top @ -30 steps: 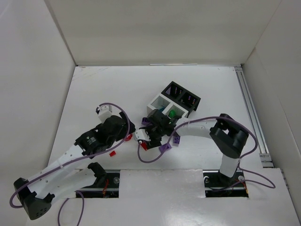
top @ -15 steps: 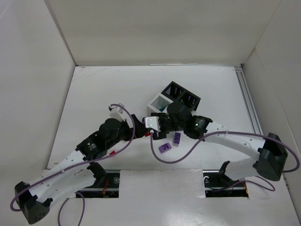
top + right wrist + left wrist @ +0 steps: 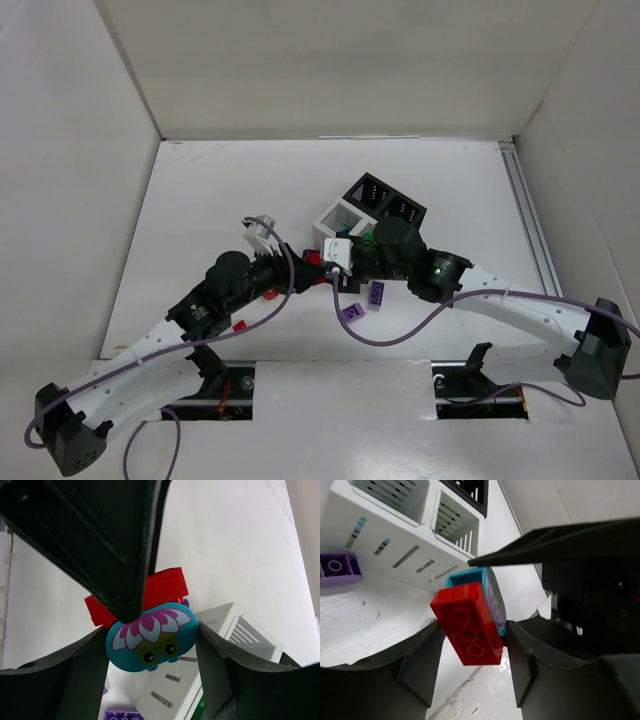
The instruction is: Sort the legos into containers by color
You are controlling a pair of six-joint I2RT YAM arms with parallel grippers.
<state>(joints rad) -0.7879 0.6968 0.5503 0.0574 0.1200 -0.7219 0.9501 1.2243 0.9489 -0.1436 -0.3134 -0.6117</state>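
Observation:
A red lego (image 3: 467, 625) is stuck to a teal lego (image 3: 150, 637) printed with a flower face. My right gripper (image 3: 151, 632) is shut on the teal piece, with both fingers against its sides. From the other side my left gripper (image 3: 472, 630) is closing round the red lego, one finger on the red, the other against the teal edge. The two grippers meet just left of the containers (image 3: 340, 215), above the table. Two purple legos (image 3: 376, 293) lie below them, and two red legos (image 3: 239, 325) lie by the left arm.
The white slatted bins (image 3: 395, 530) stand right behind the held pieces, with the black bins (image 3: 385, 200) beyond. A purple lego (image 3: 337, 567) lies against the white bin's wall. Purple cables loop off both arms. White walls surround the table.
My left arm has reached right to the right gripper and its jaws have narrowed onto the red lego. The right arm has risen, still holding the teal piece.

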